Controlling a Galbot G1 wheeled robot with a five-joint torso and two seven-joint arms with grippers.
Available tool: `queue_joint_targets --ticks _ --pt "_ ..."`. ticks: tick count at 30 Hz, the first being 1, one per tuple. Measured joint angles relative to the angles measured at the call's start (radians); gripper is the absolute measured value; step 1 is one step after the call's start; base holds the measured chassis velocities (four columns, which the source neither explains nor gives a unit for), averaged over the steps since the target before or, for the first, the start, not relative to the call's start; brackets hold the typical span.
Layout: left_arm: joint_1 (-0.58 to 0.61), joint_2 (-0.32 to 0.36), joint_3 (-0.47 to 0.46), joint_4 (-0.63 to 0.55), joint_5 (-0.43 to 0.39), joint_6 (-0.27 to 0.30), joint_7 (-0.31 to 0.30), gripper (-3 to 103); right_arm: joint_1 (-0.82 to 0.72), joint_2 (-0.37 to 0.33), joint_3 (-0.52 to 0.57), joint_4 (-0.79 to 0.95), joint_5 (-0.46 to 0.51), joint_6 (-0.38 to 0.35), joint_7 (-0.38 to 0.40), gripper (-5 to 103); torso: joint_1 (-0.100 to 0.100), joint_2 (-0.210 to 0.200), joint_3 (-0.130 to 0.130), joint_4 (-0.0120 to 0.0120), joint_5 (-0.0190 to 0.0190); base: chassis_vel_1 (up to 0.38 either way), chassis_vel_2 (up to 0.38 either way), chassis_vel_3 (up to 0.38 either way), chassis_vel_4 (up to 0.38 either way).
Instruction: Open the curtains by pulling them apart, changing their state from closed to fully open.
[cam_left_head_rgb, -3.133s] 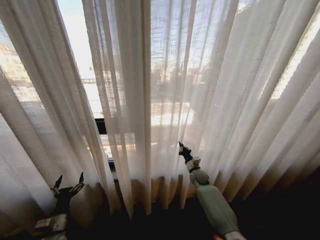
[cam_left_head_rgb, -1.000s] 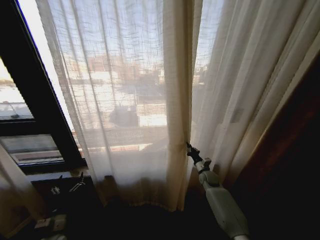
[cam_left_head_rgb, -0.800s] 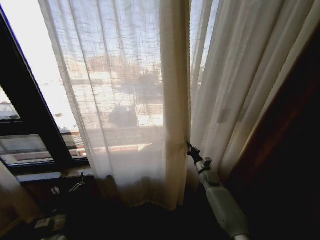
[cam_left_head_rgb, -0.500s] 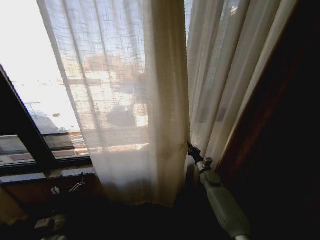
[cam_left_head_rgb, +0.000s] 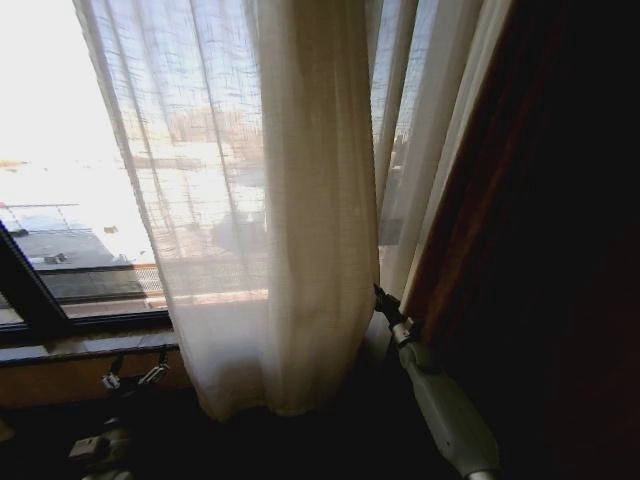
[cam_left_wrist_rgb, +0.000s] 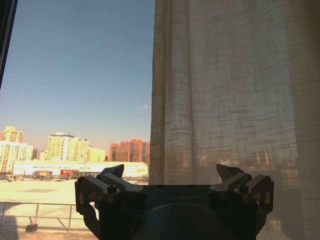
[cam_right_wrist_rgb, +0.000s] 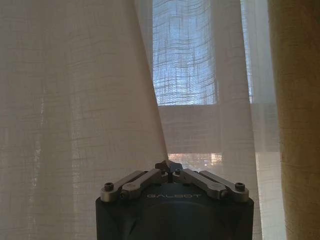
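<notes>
- The curtains (cam_left_head_rgb: 270, 220) hang bunched toward the right of the window; the right panel is mid-pull, with more bare glass at left than a second ago.
- The dark drape (cam_left_head_rgb: 540, 230) now takes up more of the right side.
- The right end effector (cam_left_head_rgb: 381, 298), fingers closed, pinches the panel's edge; judged next: keep dragging rightward.
- The left end effector (cam_left_head_rgb: 134, 375) waits low, fingers spread, holding nothing.

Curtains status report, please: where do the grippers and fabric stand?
Right gripper shut on curtains, at the bunched edge. Left gripper open, low by the sill. Bare window at left; dark drape at right.

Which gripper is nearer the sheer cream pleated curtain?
Right. The right gripper sits against the sheer cream pleated curtain; the left gripper hangs low, apart, by the windowsill.
</notes>
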Motion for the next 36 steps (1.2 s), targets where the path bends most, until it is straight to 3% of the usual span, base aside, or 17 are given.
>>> queue_joint_targets --ticks 10,14,22,36 --pt "0.0 0.0 0.0 0.0 0.0 0.0 0.001 100 0.004 0.004 0.002 0.0 -0.009 0.008 0.004 0 0.0 0.0 0.0 -0.0006 0.0008 -0.122 -0.143 0.117 0.11" --pt "0.0 0.0 0.0 0.0 0.0 0.0 0.0 100 0.004 0.007 0.001 0.001 -0.004 0.02 -0.002 0 0.0 0.0 0.0 0.001 -0.0007 0.028 0.038 -0.025 -0.021" --pt "0.0 0.0 0.0 0.0 0.0 0.0 0.0 100 -0.011 0.0 0.009 0.01 -0.004 0.0 -0.028 0 0.0 0.0 0.0 -0.0002 0.0009 0.023 0.026 -0.011 -0.017" --pt "0.0 0.0 0.0 0.0 0.0 0.0 0.0 100 -0.012 0.0 0.01 0.012 0.012 0.012 -0.013 0 0.0 0.0 0.0 0.0002 -0.0001 -0.079 -0.069 0.081 0.081"
